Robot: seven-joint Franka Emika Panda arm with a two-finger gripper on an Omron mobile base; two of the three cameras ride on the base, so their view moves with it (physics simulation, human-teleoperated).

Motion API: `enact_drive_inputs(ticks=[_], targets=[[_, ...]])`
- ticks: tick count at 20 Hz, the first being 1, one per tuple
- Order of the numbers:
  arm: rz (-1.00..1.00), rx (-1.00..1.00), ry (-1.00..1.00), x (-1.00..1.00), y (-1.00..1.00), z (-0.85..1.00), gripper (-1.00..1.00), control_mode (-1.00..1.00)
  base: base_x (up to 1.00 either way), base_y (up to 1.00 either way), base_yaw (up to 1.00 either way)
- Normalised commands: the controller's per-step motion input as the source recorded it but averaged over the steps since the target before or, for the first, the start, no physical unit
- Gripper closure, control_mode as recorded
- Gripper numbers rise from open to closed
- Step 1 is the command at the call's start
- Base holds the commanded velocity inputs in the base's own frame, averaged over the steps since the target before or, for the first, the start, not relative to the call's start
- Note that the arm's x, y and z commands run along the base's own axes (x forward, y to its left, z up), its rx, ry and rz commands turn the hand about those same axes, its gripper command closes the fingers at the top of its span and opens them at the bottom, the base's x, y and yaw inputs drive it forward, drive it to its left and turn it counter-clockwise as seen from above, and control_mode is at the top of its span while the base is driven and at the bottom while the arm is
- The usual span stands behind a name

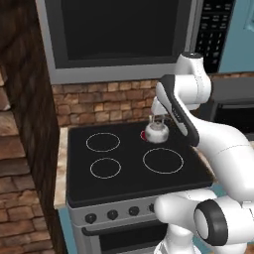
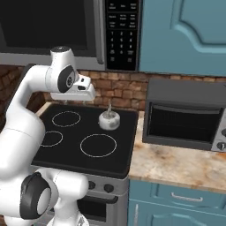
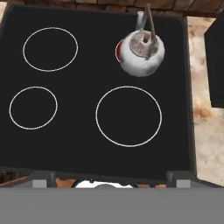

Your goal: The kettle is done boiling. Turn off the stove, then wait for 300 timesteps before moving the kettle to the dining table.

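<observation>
kettle (image 3: 141, 53) on stove (image 3: 87, 144) rear-right burner, glowing red | keypad (image 2: 122, 33) text illegible

Arm raised from base, elbow bent high, forearm folded back and down. Wrist level, hand directed downward, camera looking almost straight down. Gripper (image 2: 88, 98) suspended in the air, holding nothing, touching nothing. Finger spacing not discernible: fingertips barely visible at bottom edge of hand view.
</observation>
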Motion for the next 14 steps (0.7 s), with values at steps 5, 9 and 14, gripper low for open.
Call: enact_drive_inputs(ticks=[5,9,14], targets=[[0.00,0.00,0.00,0.00,0.00,0.00,-1.00,1.00,-0.13,-0.50,0.00],[0.00,0.00,0.00,0.00,0.00,0.00,-1.00,1.00,-0.16,-0.53,0.00],[0.00,0.00,0.00,0.00,0.00,0.00,-1.00,1.00,-0.12,-0.48,0.00]])
